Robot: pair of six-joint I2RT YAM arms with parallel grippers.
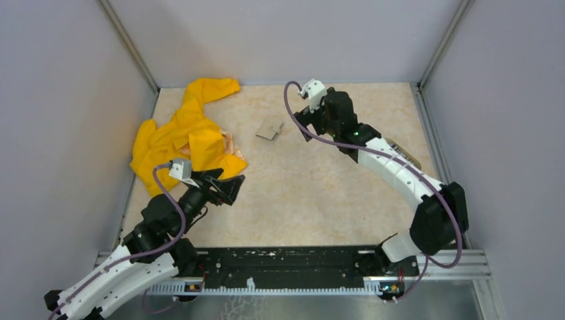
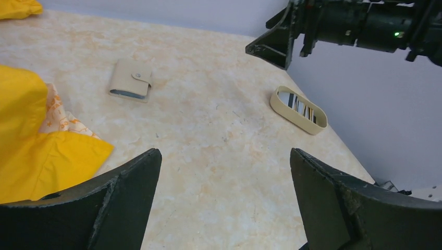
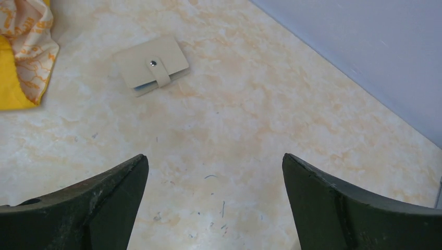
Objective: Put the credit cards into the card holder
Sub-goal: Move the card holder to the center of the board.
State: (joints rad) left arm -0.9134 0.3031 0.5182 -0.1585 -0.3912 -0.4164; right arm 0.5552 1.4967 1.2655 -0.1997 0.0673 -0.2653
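The card holder (image 3: 151, 65) lies flat on the table (image 1: 300, 200), shut, with its strap snapped over the front. The credit cards (image 2: 298, 105) are well apart from it, off to its right, lying in an oval dish (image 2: 299, 121) by the side wall. The right gripper (image 3: 213, 156) hangs near the card holder on its right, jaws spread wide and holding nothing. The left gripper (image 2: 224, 151), well apart on the card holder's near-left side, is likewise spread and empty. A yellow cloth (image 1: 180, 137) is heaped just left of the card holder.

The snap has to come undone first. A pull from one side alone would likely drag the light holder across the smooth top rather than open it. The cards look thin and slick and sit low inside the dish's rim, so fingers may skid off, lift two at once, or tip the dish. A reach in from the left could snag the cloth.
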